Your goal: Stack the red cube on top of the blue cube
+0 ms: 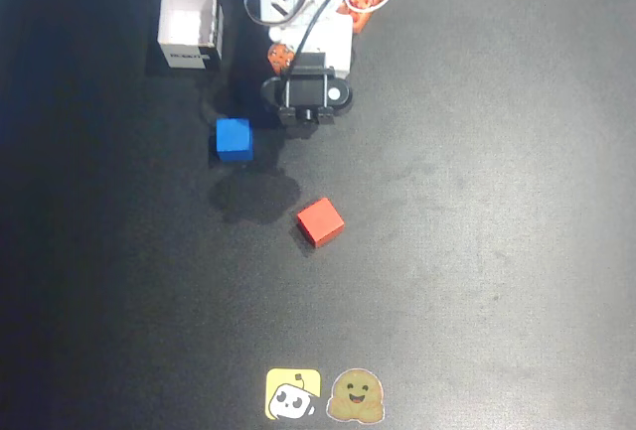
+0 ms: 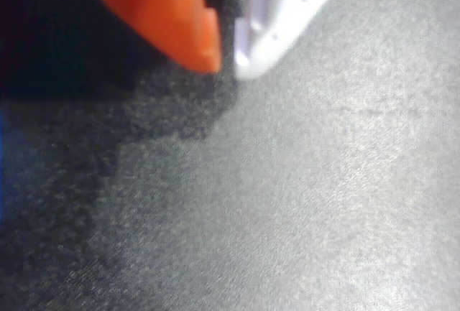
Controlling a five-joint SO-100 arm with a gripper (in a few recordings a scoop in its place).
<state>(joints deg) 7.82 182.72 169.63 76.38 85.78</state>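
On a dark bench (image 1: 497, 251), the red cube (image 1: 320, 221) lay apart from the blue cube (image 1: 235, 139), which sat up and to its left in the overhead view. A white box (image 1: 189, 25) stood open farther up-left. The arm (image 1: 308, 43) was folded at the top edge. In the wrist view the hand (image 2: 228, 59) hung empty above bare bench, its orange and white fingertips nearly together.

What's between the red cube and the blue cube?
Nothing: in the overhead view, bare dark table with a shadow separates the red cube from the blue cube.
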